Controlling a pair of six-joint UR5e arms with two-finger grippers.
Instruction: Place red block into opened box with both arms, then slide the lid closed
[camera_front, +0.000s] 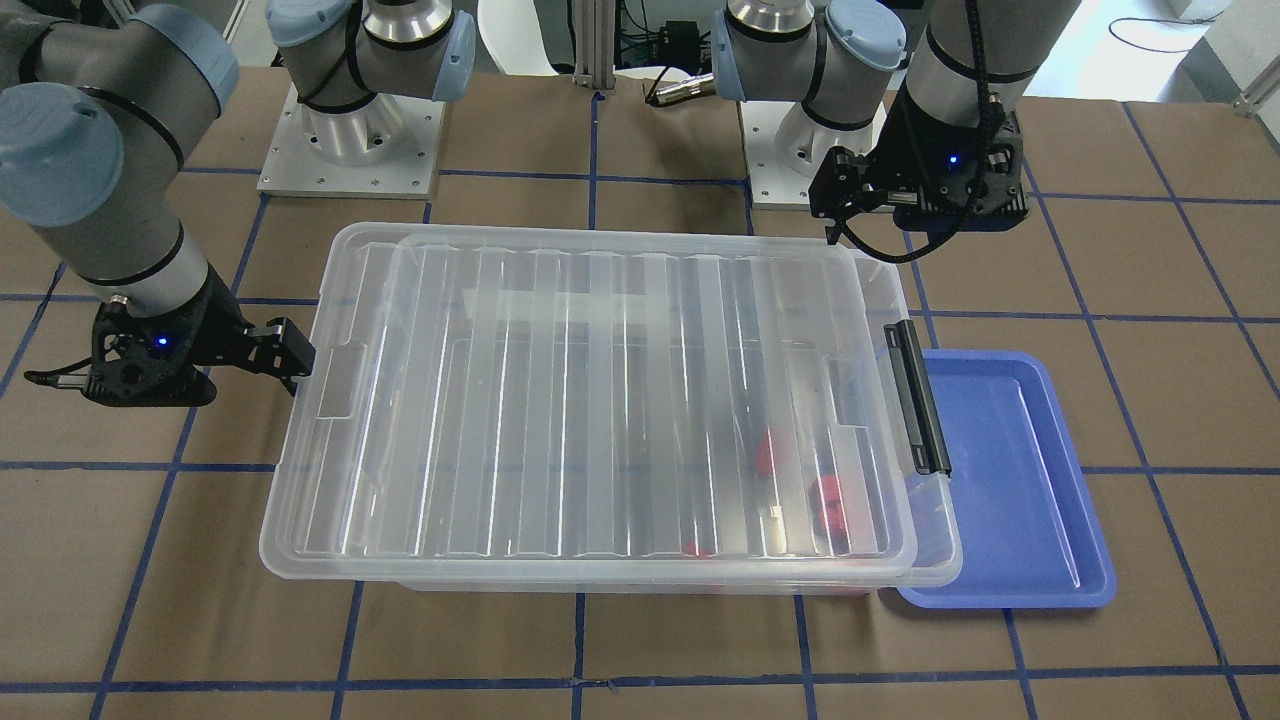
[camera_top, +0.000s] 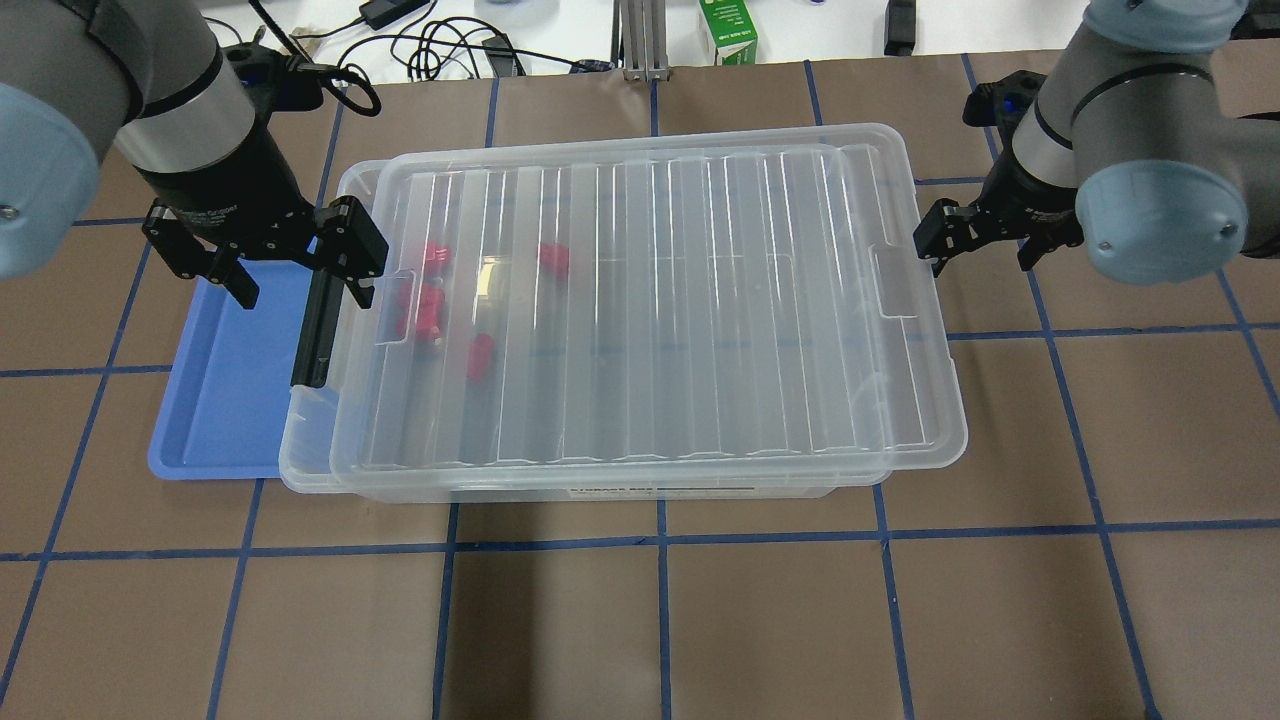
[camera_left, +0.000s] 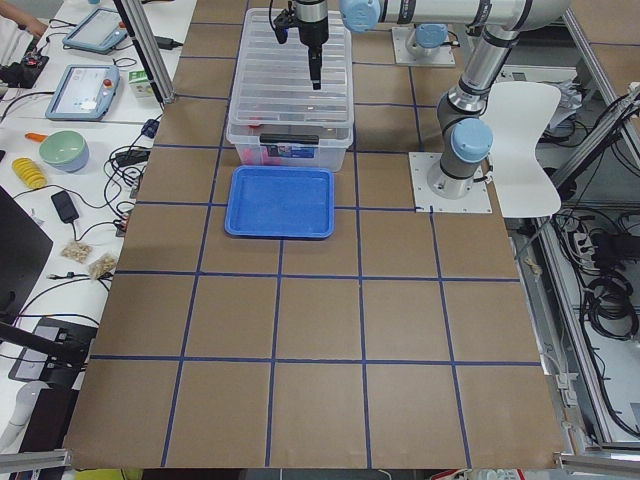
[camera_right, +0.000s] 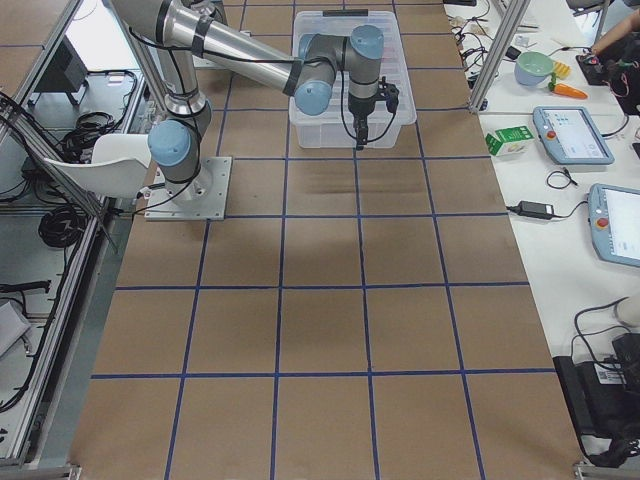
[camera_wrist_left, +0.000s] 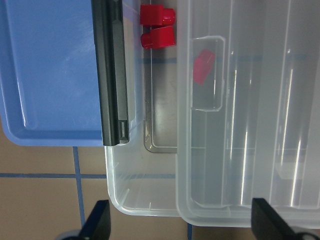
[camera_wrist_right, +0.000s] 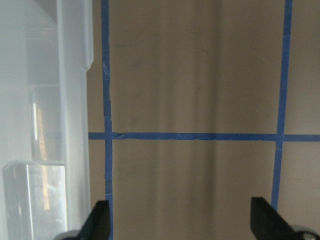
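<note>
While the red block (camera_top: 432, 312) is lying among other red blocks (camera_top: 552, 258) inside the box (camera_top: 306, 450), the left gripper (camera_top: 295, 275) and right gripper (camera_top: 985, 245) are hovering spread and empty; the right should be nudging the overhanging lid (camera_top: 640, 300) squarely toward the handle (camera_top: 315, 325)

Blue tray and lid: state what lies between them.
In the left wrist view: the box's black handle, then an uncovered strip of the box with two red blocks in it, separate the blue tray from the lid.
</note>
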